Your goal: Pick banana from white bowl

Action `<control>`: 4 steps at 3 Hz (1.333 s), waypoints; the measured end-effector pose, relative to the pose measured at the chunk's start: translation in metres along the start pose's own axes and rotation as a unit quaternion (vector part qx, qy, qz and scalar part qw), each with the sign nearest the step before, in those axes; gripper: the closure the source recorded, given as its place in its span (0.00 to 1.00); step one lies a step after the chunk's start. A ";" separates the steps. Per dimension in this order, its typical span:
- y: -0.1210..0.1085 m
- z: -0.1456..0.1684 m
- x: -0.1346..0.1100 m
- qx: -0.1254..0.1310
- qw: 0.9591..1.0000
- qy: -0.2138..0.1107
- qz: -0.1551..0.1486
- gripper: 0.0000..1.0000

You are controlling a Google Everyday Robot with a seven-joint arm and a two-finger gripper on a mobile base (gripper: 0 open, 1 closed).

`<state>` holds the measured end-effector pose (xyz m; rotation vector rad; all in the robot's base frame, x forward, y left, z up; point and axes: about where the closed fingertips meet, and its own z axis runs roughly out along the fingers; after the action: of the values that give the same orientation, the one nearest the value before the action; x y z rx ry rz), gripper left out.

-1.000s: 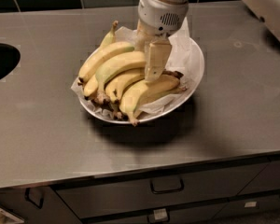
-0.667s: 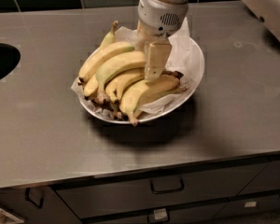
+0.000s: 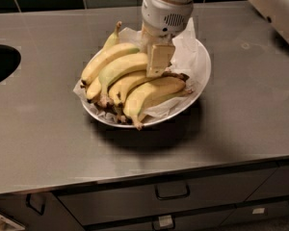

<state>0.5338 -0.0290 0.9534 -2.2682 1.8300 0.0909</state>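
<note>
Tabletop [image 3: 48,138]: grey metal; I see a dark cutout [image 3: 0,64] at left.
Drawers [image 3: 172,192]: under its front edge.
Shorter bananas [image 3: 156,91]: just beside the gripper [image 3: 156,72].

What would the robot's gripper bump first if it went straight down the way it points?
Probably the long, curved, greenish-yellow banana in the wide white paper-lined bowl. The gripper sits right above the banana's end, though depth is unclear.
</note>
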 end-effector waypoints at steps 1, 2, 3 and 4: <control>0.000 0.001 -0.001 -0.001 1.000 0.001 -0.001 0.68; 0.000 0.002 -0.001 -0.002 1.000 0.002 -0.002 0.96; 0.000 0.002 -0.001 -0.002 1.000 0.002 -0.002 1.00; -0.005 -0.002 -0.004 0.016 1.000 -0.004 -0.004 1.00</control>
<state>0.5375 -0.0242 0.9566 -2.2500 1.8056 0.0697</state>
